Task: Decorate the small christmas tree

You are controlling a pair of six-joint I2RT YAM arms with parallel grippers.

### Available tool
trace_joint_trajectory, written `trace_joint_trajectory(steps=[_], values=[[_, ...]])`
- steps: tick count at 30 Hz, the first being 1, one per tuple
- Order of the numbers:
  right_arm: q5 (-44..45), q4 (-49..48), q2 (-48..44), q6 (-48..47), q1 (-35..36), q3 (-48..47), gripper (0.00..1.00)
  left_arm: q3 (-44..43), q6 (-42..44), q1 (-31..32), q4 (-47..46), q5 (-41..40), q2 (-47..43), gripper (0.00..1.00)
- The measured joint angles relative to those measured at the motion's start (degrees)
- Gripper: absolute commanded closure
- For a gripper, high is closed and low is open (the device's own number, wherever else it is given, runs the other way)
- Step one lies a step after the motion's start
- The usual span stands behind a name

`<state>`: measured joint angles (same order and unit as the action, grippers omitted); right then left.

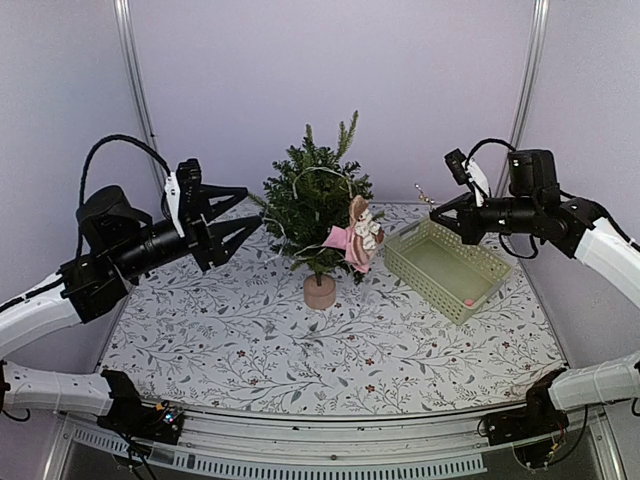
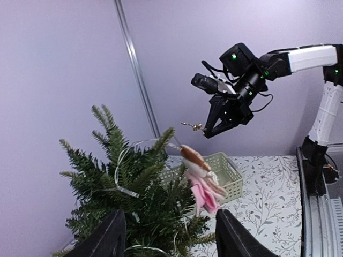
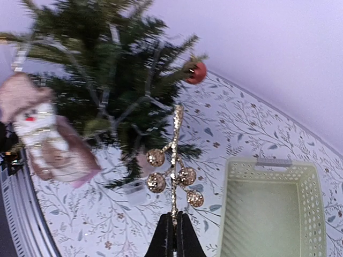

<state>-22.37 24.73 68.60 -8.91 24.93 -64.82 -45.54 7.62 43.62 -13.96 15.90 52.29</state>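
White shells covered the long links of the left arm (image 1: 40,310) and the right arm (image 1: 612,252), black housings at every joint. A thick black cable (image 1: 100,150) arched over the left wrist, a thinner one at the right. Small white marks showed on the right's black wrist block. The fingers (image 2: 236,238) were matte black, tapered.

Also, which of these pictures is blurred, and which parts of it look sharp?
Right wrist view: the dark-green needle fir tree and the pink plush doll ornament are smeared, while the gold glitter berry sprig in the right claw looks sharp. Top and left wrist views: crisp, evenly lit, without glare.
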Motion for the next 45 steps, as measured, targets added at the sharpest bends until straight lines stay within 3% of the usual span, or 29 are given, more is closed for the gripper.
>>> trace_joint_trajectory(steps=[7,13,19,31,38,43,44,45], values=[[-7.7,5.4,-9.7,0.1,9.1,-0.1,1.0,-6.5,12.1,15.3,6.2,-5.6,2.6,0.45],[-7.7,11.2,-5.9,0.3,21.0,-0.2,1.0,-14.4,21.2,28.2,13.4,-14.9,11.6,0.48],[-6.8,15.4,-2.8,0.3,28.3,-0.7,1.0,-20.3,28.2,36.9,20.5,-23.9,21.2,0.54],[-6.0,19.5,0.3,-1.0,33.9,-4.7,1.0,-22.5,33.1,39.1,27.1,-31.5,26.0,0.58],[-5.7,21.0,0.4,-1.3,34.7,-5.0,1.0,-22.5,34.9,39.2,27.8,-34.2,26.7,0.74],[-5.7,21.2,0.6,-1.4,34.7,-5.0,1.0,-22.4,35.7,39.2,28.2,-35.1,27.4,0.93],[-5.7,21.2,0.6,-1.4,34.7,-5.0,0.99,-22.4,35.8,39.2,28.2,-35.3,27.5,0.97],[-5.7,21.3,0.7,-1.4,34.7,-5.0,0.92,-22.4,35.7,39.3,28.1,-35.5,27.6,1.0]])
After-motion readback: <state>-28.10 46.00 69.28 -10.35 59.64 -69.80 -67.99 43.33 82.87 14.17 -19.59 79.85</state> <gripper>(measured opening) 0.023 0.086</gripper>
